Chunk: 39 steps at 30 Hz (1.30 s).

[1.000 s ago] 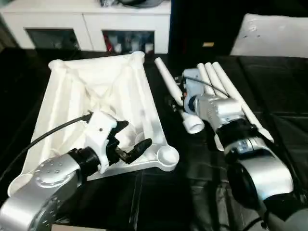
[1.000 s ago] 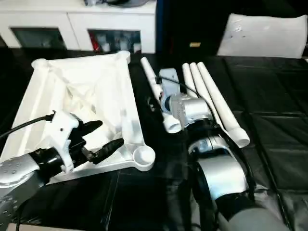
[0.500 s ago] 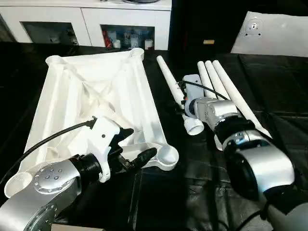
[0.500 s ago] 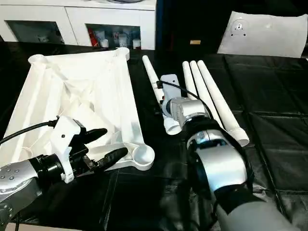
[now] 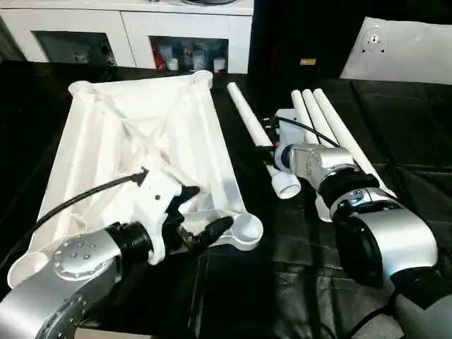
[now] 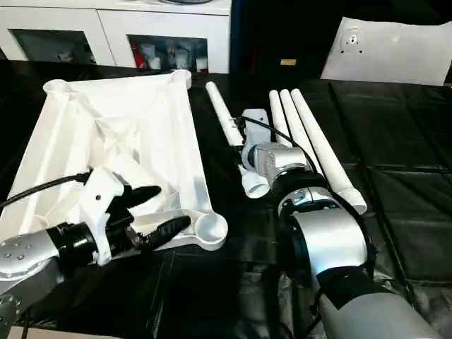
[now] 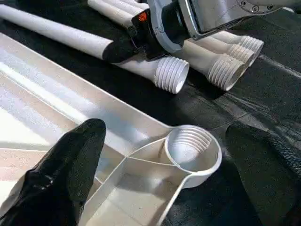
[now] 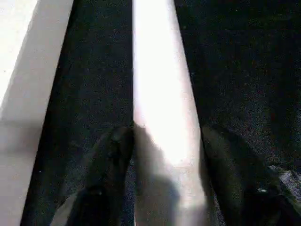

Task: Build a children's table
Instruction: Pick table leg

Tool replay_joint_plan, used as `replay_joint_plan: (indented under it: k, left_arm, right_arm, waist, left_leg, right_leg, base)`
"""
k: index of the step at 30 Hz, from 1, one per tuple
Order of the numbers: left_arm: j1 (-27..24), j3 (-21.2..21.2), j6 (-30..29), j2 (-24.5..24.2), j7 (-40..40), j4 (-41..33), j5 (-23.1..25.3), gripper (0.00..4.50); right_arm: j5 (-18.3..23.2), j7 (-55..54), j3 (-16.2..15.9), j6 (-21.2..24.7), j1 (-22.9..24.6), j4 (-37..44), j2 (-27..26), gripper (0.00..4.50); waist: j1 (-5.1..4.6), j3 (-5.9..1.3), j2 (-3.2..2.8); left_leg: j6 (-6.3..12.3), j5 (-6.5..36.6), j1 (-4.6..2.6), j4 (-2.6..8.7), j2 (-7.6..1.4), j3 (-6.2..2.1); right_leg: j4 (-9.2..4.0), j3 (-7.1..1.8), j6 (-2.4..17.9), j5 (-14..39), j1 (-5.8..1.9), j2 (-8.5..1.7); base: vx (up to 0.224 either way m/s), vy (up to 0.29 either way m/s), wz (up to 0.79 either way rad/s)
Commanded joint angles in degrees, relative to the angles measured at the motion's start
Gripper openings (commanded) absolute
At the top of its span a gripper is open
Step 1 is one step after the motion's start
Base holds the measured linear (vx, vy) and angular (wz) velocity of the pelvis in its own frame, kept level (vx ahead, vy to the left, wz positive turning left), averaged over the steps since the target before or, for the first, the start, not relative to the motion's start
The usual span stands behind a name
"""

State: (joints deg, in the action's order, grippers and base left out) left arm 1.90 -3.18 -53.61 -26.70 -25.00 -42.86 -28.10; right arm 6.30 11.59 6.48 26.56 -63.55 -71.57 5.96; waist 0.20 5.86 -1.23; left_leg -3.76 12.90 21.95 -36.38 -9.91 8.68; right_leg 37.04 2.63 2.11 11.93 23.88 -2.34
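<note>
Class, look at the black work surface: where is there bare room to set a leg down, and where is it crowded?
Bare: the black mat right of the three legs. Crowded: the strip between the upturned tabletop and those legs, taken by the fourth leg and the right gripper.

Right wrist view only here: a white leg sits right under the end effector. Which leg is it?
Observer: The single leg lying apart, between the table top and the three other legs grouped together.
Operator: Which end faces the robot?
Observer: Its wide threaded end; the right end effector is on the leg just behind that end.
Operator: Left arm?
Observer: The left end effector is open over the near corner socket of the table top, holding nothing.
</note>
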Motion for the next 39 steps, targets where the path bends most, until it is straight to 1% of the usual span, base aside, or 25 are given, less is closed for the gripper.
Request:
replay_joint_plan:
  k: [1, 6, 8, 11, 12, 13, 15, 16, 17, 18, 19, 21, 22, 23, 24, 25, 26, 28, 29, 30, 32, 33, 36, 38, 39]
  left_arm:
    - [0.14, -0.92, 1.12, -0.81, 0.15, 0.47, 1.32, 4.50]
    - [-0.07, -1.60, 2.35, -0.70, 0.29, 1.35, 2.42, 4.50]
    - [0.43, -1.54, 3.29, 0.11, 1.08, 2.65, 2.97, 4.50]
    - [1.39, -1.37, 4.41, 0.86, 1.72, 4.25, 3.55, 4.50]
    - [2.11, -1.13, 5.24, 1.35, 1.96, 5.44, 3.86, 4.50]
    - [3.28, -0.57, 5.34, 2.25, 2.22, 6.87, 3.54, 4.50]
    - [4.21, -0.10, 5.40, 2.96, 2.36, 7.99, 3.23, 4.50]
    - [6.28, 0.94, 6.12, 4.31, 2.65, 10.16, 2.76, 4.50]
    - [6.28, 0.94, 6.12, 4.31, 2.65, 10.16, 2.76, 4.50]
    - [9.38, 2.65, 6.92, 6.48, 3.97, 13.20, 2.10, 4.50]
    - [9.38, 2.65, 6.92, 6.48, 3.97, 13.20, 2.10, 4.50]
    - [14.64, 4.77, 8.27, 9.25, 5.40, 17.51, 0.95, 4.50]
    - [15.33, 5.04, 8.45, 9.60, 5.53, 18.06, 0.75, 4.50]
    - [17.21, 5.74, 8.80, 10.59, 5.60, 19.45, -0.20, 4.50]
    - [20.29, 6.66, 9.80, 12.14, 5.21, 21.34, -1.80, 4.50]
    - [20.29, 6.66, 9.80, 12.14, 5.21, 21.34, -1.80, 4.50]
    - [21.60, 6.98, 10.38, 12.76, 4.97, 22.03, -2.37, 4.50]
    - [25.38, 9.13, 10.40, 15.13, 5.35, 24.14, -5.33, 4.50]
    - [25.74, 9.39, 10.29, 15.37, 5.37, 24.33, -5.72, 4.50]
    - [29.64, 12.08, 8.84, 17.98, 5.62, 26.38, -10.24, 4.50]
    - [32.17, 13.83, 7.84, 19.77, 5.50, 27.44, -14.02, 4.50]
    - [33.23, 14.61, 7.36, 20.58, 5.45, 27.84, -16.13, 4.50]
    - [35.45, 15.98, 6.72, 21.99, 4.75, 28.44, -20.57, 4.50]
    - [36.08, 16.12, 7.17, 22.06, 4.15, 28.61, -21.41, 4.50]
    - [36.58, 16.26, 7.41, 22.08, 3.55, 28.70, -22.18, 4.50]
  right_arm:
    - [0.49, 0.37, 0.77, 0.68, 0.11, -1.69, 0.33, 2.09]
    - [1.31, 0.98, 2.05, -0.74, 0.65, -0.60, 0.85, 1.85]
    - [2.84, 1.41, 3.80, -2.36, 1.24, 1.22, 0.89, 1.81]
    - [3.05, 0.98, 3.98, -4.81, 1.92, 3.34, 1.02, 1.78]
    - [3.01, 1.01, 3.82, -5.94, 2.41, 5.05, 1.12, 1.78]
    - [4.80, 2.12, 5.14, -3.95, 2.48, 7.33, 1.31, 1.78]
    - [6.25, 3.01, 6.22, -2.21, 2.50, 9.09, 1.45, 1.77]
    - [8.67, 5.26, 7.56, 0.13, 3.31, 13.62, 1.49, 1.77]
    - [8.67, 5.26, 7.56, 0.13, 3.31, 13.62, 1.49, 1.77]
    - [11.86, 8.63, 8.84, 0.74, 6.19, 22.69, 1.00, 1.77]
    - [11.86, 8.63, 8.84, 0.74, 6.19, 22.69, 1.00, 1.77]
    - [18.52, 15.36, 9.33, 2.33, 11.82, 36.72, 0.72, 1.77]
    - [19.34, 16.33, 9.26, 2.39, 12.58, 38.45, 0.73, 1.77]
    - [21.81, 19.11, 9.30, 2.80, 14.50, 42.38, 0.88, 1.77]
    - [25.77, 23.74, 9.68, 2.72, 17.54, 48.13, 1.18, 1.76]
    - [25.77, 23.74, 9.68, 2.72, 17.54, 48.13, 1.18, 1.75]
    - [27.42, 25.63, 9.99, 2.58, 18.78, 50.47, 1.28, 1.75]
    - [32.22, 28.93, 11.22, 5.84, 21.58, 56.25, 1.92, 1.75]
    - [32.71, 29.17, 11.34, 6.35, 21.84, 56.82, 2.00, 1.75]
    - [37.82, 31.44, 12.60, 11.06, 24.53, 63.02, 2.72, 1.75]
    - [40.91, 32.78, 13.10, 13.40, 26.53, 67.48, 3.12, 1.75]
    - [42.22, 32.94, 13.07, 14.15, 27.72, 69.76, 3.24, 1.75]
    - [45.25, 32.90, 12.46, 15.44, 30.42, 74.34, 3.48, 1.75]
    - [46.47, 32.61, 12.35, 15.91, 31.09, 75.71, 3.59, 1.75]
    - [47.69, 32.28, 12.46, 16.73, 31.66, 76.99, 3.65, 1.75]
  waist:
    - [0.06, -4.36, -0.45]
    - [0.22, -5.05, -0.48]
    - [0.33, -5.51, -0.86]
    - [0.42, -5.70, -1.02]
    - [0.54, -5.74, -1.64]
    - [0.44, -5.73, -1.34]
    - [0.47, -5.91, -1.38]
    - [0.45, -5.70, -1.66]
    - [0.45, -5.70, -1.66]
    - [0.75, -5.87, -1.88]
    - [0.76, -5.78, -1.79]
    - [1.17, -5.85, -2.69]
    - [1.31, -5.64, -2.05]
    - [1.82, -6.19, -1.97]
    - [2.22, -6.14, -1.69]
    - [2.52, -6.23, -1.89]
    - [2.45, -6.28, -1.80]
    - [2.53, -5.90, -1.29]
    - [3.00, -6.33, -1.77]
    - [2.78, -6.09, -0.91]
    - [3.55, -6.27, -1.24]
    - [3.67, -6.23, -1.10]
    - [3.62, -6.15, -1.30]
    - [3.40, -6.13, -1.20]
    - [3.43, -6.19, -1.24]
  left_leg:
    - [2.65, 1.78, -0.38, 3.95, -2.46, 0.01]
    - [2.77, 0.81, -0.40, 3.69, -2.43, 0.05]
    - [3.01, 0.14, -0.35, 3.47, -2.34, 0.02]
    - [3.58, -0.46, -0.38, 3.30, -2.25, 0.07]
    - [3.70, -0.25, -0.31, 3.25, -2.25, -0.04]
    - [3.77, 0.07, -0.31, 3.27, -2.23, 0.07]
    - [3.61, 0.73, -0.45, 3.23, -2.24, 0.00]
    - [3.61, 2.29, -0.35, 3.39, -2.02, -0.05]
    - [3.61, 2.29, -0.35, 3.39, -2.02, -0.05]
    - [3.49, 3.06, -0.54, 3.38, -2.20, -0.12]
    - [3.58, 3.07, -0.56, 3.44, -2.14, -0.15]
    - [3.32, 4.24, -0.59, 3.41, -2.23, -0.37]
    - [3.82, 4.24, -0.59, 3.56, -1.77, -0.07]
    - [3.82, 2.92, -0.74, 3.38, -2.04, -0.31]
    - [4.52, 2.34, -0.51, 3.44, -1.85, -0.20]
    - [4.48, 2.74, -0.65, 3.32, -2.03, -0.19]
    - [4.20, 2.37, -0.33, 3.44, -2.01, -0.35]
    - [3.87, 3.12, -0.21, 3.49, -1.65, 0.01]
    - [3.72, 2.62, -0.66, 3.23, -2.00, -0.13]
    - [3.83, 1.98, -0.09, 3.49, -1.66, -0.05]
    - [3.98, 1.24, -0.37, 3.19, -1.53, 0.05]
    - [4.07, 0.83, -0.11, 3.37, -1.61, -0.11]
    - [3.50, 1.74, -0.07, 3.39, -1.57, -0.18]
    - [3.30, 2.03, 0.02, 3.39, -1.48, -0.14]
    - [3.36, 1.35, 0.04, 3.36, -1.34, -0.15]
  right_leg:
    - [-3.60, -2.83, 16.16, 1.24, -3.75, -4.57]
    - [-3.36, -2.76, 16.37, -0.02, -3.98, -4.58]
    - [-3.13, -2.70, 16.62, -1.62, -4.18, -4.59]
    - [-3.25, -2.62, 16.65, -2.76, -4.12, -4.49]
    - [-3.16, -2.58, 16.82, -2.65, -4.18, -4.56]
    - [-3.39, -2.55, 16.75, -2.29, -4.13, -4.46]
    - [-3.28, -2.57, 16.70, -2.07, -4.26, -4.35]
    - [-3.56, -2.47, 16.34, -1.01, -4.34, -4.10]
    - [-3.56, -2.47, 16.34, -1.01, -4.34, -4.10]
    - [-3.74, -2.52, 15.70, -0.60, -4.35, -4.26]
    - [-3.86, -2.52, 15.53, -0.74, -4.35, -4.17]
    - [-3.87, -2.43, 15.38, 0.87, -4.22, -4.36]
    - [-4.74, -2.45, 14.18, 1.39, -4.49, -3.94]
    - [-4.09, -2.65, 14.06, -0.19, -4.54, -4.18]
    - [-4.38, -2.58, 13.70, 0.38, -4.56, -4.12]
    - [-4.38, -2.64, 13.66, 1.35, -4.37, -4.33]
    - [-4.36, -2.46, 13.82, 2.87, -4.51, -4.39]
    - [-5.06, -2.55, 12.62, 6.86, -4.54, -4.21]
    - [-4.90, -2.69, 12.36, 7.17, -4.12, -4.43]
    - [-5.05, -2.51, 11.70, 7.92, -4.43, -4.08]
    - [-5.34, -2.66, 10.67, 9.17, -4.36, -4.20]
    - [-5.37, -2.49, 10.39, 9.40, -4.26, -4.14]
    - [-5.76, -2.33, 8.82, 13.76, -4.05, -4.24]
    - [-6.01, -2.21, 8.08, 15.50, -4.00, -4.17]
    - [-6.21, -2.27, 6.96, 16.40, -4.02, -4.09]
  base:
    - [0.000, 0.000, 0.00]
    - [0.000, 0.000, 0.00]
    - [0.000, 0.000, 0.00]
    - [0.000, 0.000, 0.00]
    - [0.000, 0.000, 0.00]
    - [0.000, 0.000, 0.00]
    - [0.000, 0.000, 0.00]
    - [0.000, 0.000, 0.00]
    - [0.000, 0.000, 0.00]
    - [0.000, 0.000, 0.00]
    - [0.000, 0.000, 0.00]
    - [0.000, 0.000, 0.00]
    - [0.000, 0.000, 0.00]
    - [0.000, 0.000, 0.00]
    - [0.000, 0.000, 0.00]
    - [0.000, 0.000, 0.00]
    - [0.000, 0.000, 0.00]
    - [0.000, 0.000, 0.00]
    - [0.000, 0.000, 0.00]
    - [0.000, 0.000, 0.00]
    - [0.000, 0.000, 0.00]
    - [0.000, 0.000, 0.00]
    - [0.000, 0.000, 0.00]
    - [0.000, 0.000, 0.00]
    - [0.000, 0.000, 0.00]
